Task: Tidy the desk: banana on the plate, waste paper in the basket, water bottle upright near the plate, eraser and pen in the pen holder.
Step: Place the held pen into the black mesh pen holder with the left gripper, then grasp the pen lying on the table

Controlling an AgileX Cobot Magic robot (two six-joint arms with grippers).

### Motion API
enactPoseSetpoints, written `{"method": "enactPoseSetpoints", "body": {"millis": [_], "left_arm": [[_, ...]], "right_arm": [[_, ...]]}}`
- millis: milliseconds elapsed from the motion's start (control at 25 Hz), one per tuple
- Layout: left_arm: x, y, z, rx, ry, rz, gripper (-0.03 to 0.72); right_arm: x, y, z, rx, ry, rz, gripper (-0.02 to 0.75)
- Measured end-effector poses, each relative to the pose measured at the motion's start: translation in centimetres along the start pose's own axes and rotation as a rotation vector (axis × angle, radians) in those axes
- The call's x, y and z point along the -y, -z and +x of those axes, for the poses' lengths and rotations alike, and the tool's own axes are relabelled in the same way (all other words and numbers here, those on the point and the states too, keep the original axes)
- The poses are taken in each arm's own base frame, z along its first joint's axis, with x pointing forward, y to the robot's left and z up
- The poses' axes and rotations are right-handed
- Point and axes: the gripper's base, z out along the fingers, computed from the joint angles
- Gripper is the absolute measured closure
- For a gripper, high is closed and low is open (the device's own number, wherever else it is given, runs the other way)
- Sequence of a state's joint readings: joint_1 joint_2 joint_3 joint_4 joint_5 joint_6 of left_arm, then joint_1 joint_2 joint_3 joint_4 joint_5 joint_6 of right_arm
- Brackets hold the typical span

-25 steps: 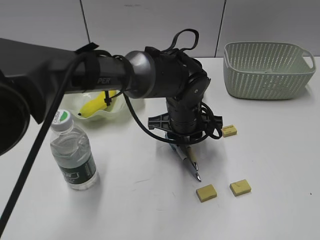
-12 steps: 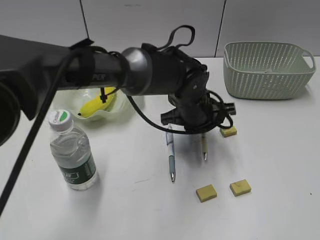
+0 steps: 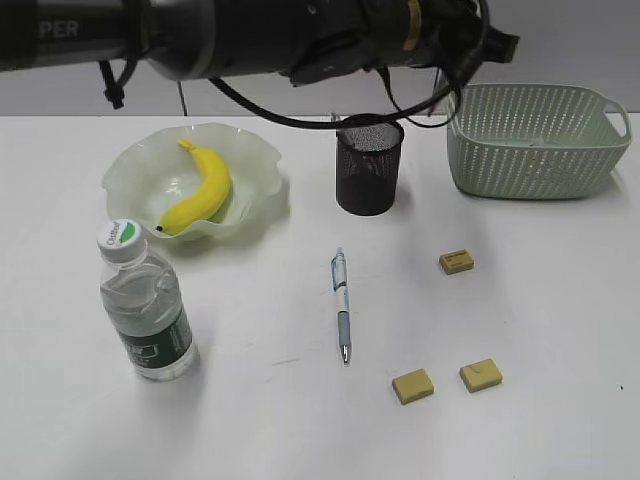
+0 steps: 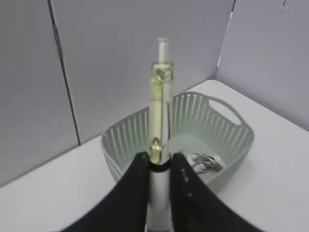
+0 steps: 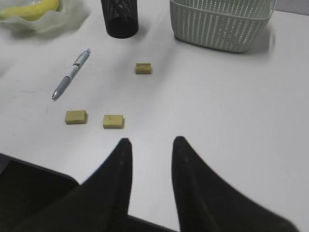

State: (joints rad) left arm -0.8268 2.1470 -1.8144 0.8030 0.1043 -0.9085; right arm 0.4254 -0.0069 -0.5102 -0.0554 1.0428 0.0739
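Left hand (image 4: 158,166) raised high above the surface (image 3: 560,330), over the pen holder (image 3: 369,165), clamped on a pale yellow-green pen (image 4: 161,111) held upright between the fingers (image 4: 133,186), long axis vertical, cap end up. Right hand (image 5: 150,150) hovered well above the surface's front edge, fingers parted, gripping nothing. Half a second earlier, left arm hung low right of the blue-grey pen (image 3: 341,305), just lifting its pen; since then lifted to frame top. Blue-grey pen lay flat in front of the pen holder, long axis running away from it, tip toward the front. Banana (image 3: 202,190) rested in the plate (image 3: 130,165) left of the pen holder; water bottle (image 3: 145,305) upright in front of the plate; waste paper (image 4: 205,162) inside the basket (image 3: 535,140) right of the pen holder; three erasers (image 3: 456,261) scattered in front of the basket.
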Motion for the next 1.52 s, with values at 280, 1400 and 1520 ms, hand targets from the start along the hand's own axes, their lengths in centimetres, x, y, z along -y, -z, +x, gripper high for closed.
{"method": "enactPoseSetpoints", "body": {"millis": [280,1400,1520], "left_arm": [[-6.6,-2.1,1.3,0.089,-0.031,0.042,0.601],[-8.2,4.8,-3.3,-0.159,-0.082,-0.405,0.423],[-8.1,9.5,-5.0,-0.232,-0.065,-0.443,0.434]], "right_arm": [[0.0,0.0,0.0,0.000,0.000,0.000,0.502],[0.0,0.0,0.0,0.001,0.003,0.004,0.502],[0.0,0.0,0.0,0.001,0.003,0.004,0.502]]}}
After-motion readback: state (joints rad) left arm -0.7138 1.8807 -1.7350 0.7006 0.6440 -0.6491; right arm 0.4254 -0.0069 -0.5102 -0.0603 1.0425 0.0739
